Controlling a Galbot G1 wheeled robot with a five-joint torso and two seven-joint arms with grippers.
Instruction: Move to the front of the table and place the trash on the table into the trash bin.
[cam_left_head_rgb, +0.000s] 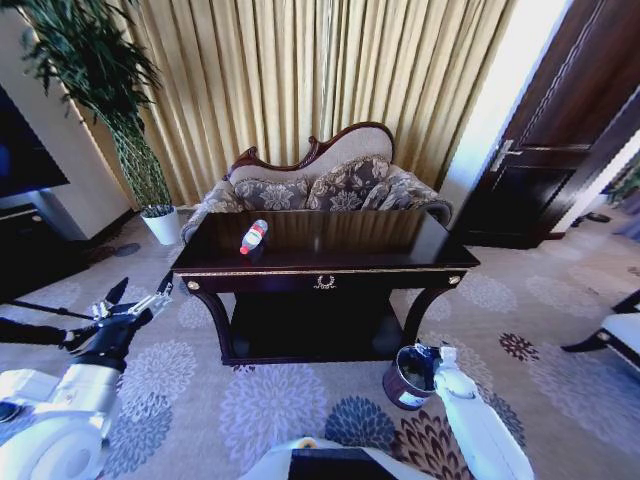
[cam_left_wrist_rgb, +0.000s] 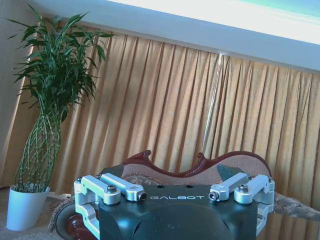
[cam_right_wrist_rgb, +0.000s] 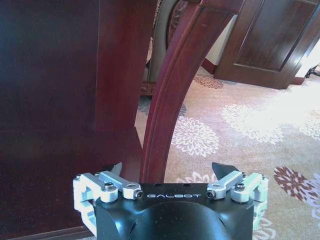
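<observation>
1. One piece of trash, a clear plastic bottle with a red label and red cap, lies on its side on the left half of the dark glossy table; another piece has already been dropped into the bin, by the look of things.
2. Facing the table's front, the robot appears to have finished its approach, leaving the bottle's pick-up and drop to do.
3. Its left gripper hangs wide open off the table's left front corner, above the level of the tabletop and well apart from the bottle.
4. Its right gripper sits low, fingers spread wide and empty, beside the table's curved right leg and near the trash bin on the floral carpet.
5. Behind the table stand a patterned sofa, gold curtains and a potted plant; nothing lies between the left gripper and the bottle except the table edge.
</observation>
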